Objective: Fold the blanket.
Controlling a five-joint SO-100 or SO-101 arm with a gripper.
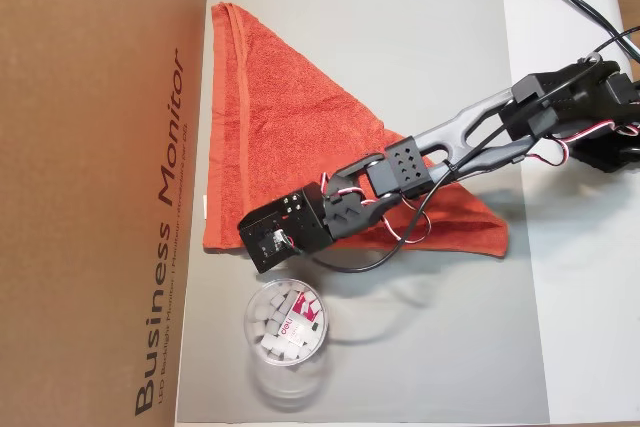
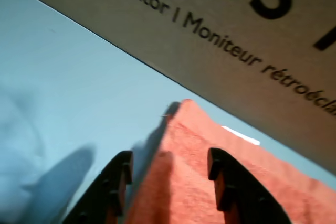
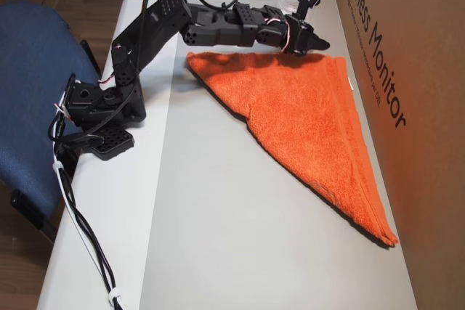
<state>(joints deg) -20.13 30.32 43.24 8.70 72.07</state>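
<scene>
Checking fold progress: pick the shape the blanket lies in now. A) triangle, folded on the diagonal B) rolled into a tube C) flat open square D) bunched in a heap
A: in both overhead views the blanket lies flat as a triangle, two hemmed edges meeting at a corner beside the cardboard box, the long diagonal edge facing away from it.

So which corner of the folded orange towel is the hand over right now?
The corner with the small white tag, beside the cardboard box. The hand sits open over the orange terry-cloth towel there; the other two corners lie bare.
</scene>
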